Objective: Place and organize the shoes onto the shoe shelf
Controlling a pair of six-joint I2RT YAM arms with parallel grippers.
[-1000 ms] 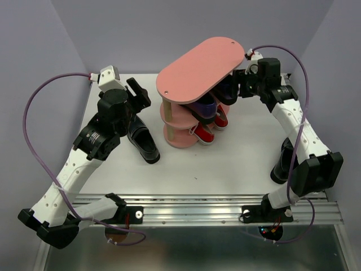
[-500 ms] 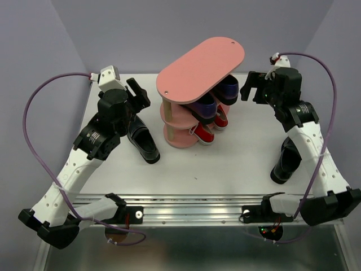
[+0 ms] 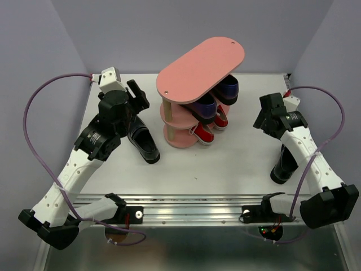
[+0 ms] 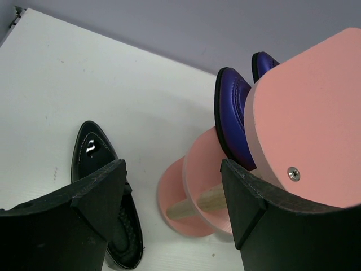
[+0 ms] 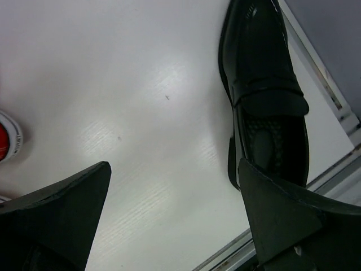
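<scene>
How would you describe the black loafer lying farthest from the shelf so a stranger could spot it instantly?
Start at the pink shoe shelf in the middle of the white table, then look toward the table's near right corner. A glossy black loafer lies there alone on the tabletop, close to the front edge. Its twin sits right beside the shelf, on its left.

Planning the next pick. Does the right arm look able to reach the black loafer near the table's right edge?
Probably yes: the right end effector hangs open over the table, the loafer close beside it, nothing between.
</scene>
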